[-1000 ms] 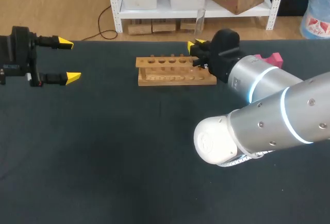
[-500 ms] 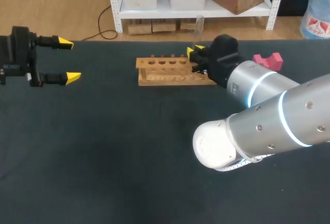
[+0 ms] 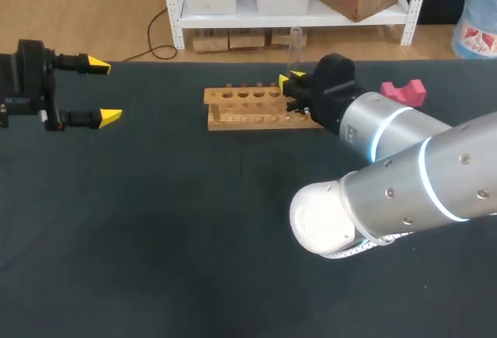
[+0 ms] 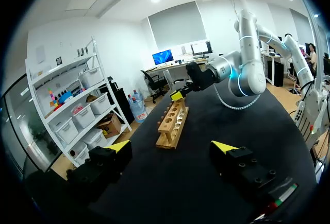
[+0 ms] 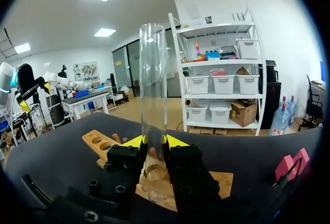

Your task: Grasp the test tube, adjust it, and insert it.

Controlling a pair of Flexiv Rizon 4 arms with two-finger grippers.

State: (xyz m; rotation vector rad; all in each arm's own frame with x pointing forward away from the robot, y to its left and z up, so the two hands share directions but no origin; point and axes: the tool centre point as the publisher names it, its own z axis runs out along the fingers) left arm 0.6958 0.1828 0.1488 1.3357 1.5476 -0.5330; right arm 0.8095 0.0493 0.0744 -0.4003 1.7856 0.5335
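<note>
The test tube (image 5: 153,80) stands upright, clamped between the fingers of my right hand (image 5: 154,140), its base already in a hole of the wooden rack (image 3: 248,113). I judge this to be the insertion step. Next I need to open my right fingers and let go of the tube. My left hand (image 3: 103,89) hangs spread wide, well apart from the rack.

I am in a robotics lab: my left arm (image 3: 27,81) and my right arm (image 3: 419,159) flank a black counter (image 3: 155,221) carrying a wooden rack (image 3: 248,119), with a glass test tube (image 5: 153,80) in it.
</note>
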